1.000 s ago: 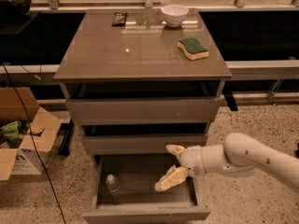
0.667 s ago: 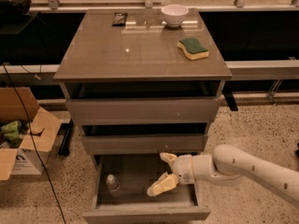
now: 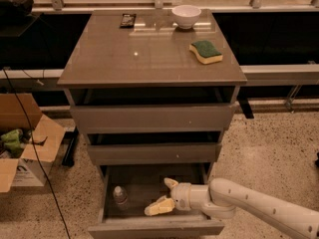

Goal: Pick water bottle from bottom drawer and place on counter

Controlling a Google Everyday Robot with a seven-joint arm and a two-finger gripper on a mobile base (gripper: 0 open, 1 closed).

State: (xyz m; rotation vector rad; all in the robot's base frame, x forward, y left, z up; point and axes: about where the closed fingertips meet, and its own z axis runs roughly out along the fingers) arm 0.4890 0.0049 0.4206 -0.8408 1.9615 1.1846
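Clear crinkly plastic marks out the water bottle (image 3: pixel 119 197), which stands upright with its white cap on top at the left side of the open bottom drawer (image 3: pixel 154 229), close to the left wall. In the single camera view the gripper (image 3: pixel 162 197) reaches into that drawer from the right, near the bottle but not touching it. Its pale fingers (image 3: pixel 159 208) are spread wide and hold nothing. The bottle looks light and thin-walled, likely to dent or skid under a hard squeeze, so a gentle hold across the mid-body below the cap seems safest. Up on the counter (image 3: pixel 149 59) sit a white bowl (image 3: pixel 186 15), a green and yellow sponge (image 3: pixel 206 51) and a small dark object (image 3: pixel 128 20), with bare surface in front.
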